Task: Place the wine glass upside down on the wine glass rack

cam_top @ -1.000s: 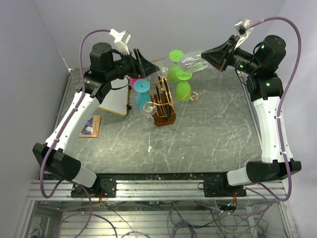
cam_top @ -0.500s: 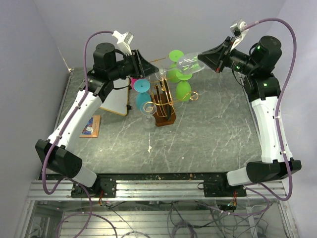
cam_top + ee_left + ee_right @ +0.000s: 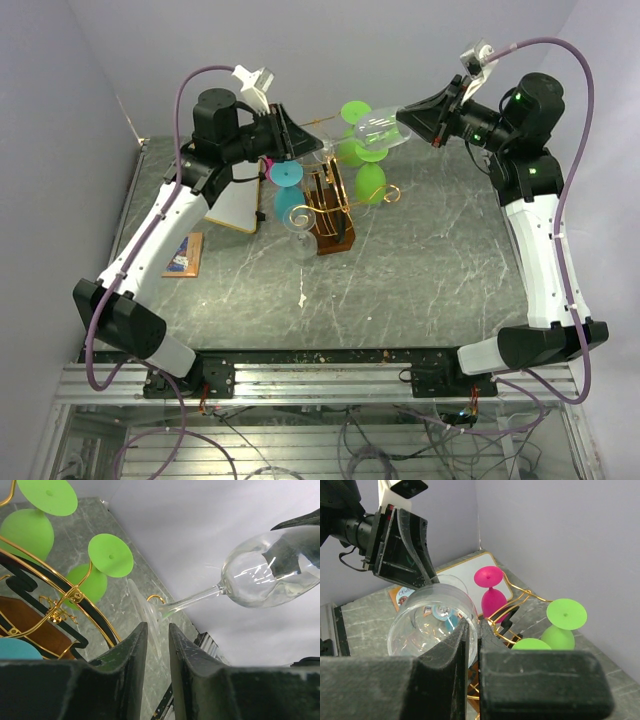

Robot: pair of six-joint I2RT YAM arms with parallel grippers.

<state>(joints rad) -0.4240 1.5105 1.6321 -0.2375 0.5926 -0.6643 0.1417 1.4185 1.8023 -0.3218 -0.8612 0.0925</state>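
wine glass [image 3: 378,127]: clear | wine glass rack [image 3: 325,200]: gold, brown base [image 3: 331,238] | green glasses [image 3: 371,182] | pink glass [image 3: 285,172] | teal glass [image 3: 287,202] | table [image 3: 420,270]: grey marbled

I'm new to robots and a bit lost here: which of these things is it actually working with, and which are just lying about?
In the job: clear wine glass, gold wire rack, right gripper pinching the bowl's rim, left gripper at its foot.
Just there: green glasses, pink glass, teal glass at the rack; white board, picture card on the table.

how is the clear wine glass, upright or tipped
Tipped, nearly on its side: the right gripper holds the clear wine glass by the bowl, stem slanting down to the foot at the left gripper.
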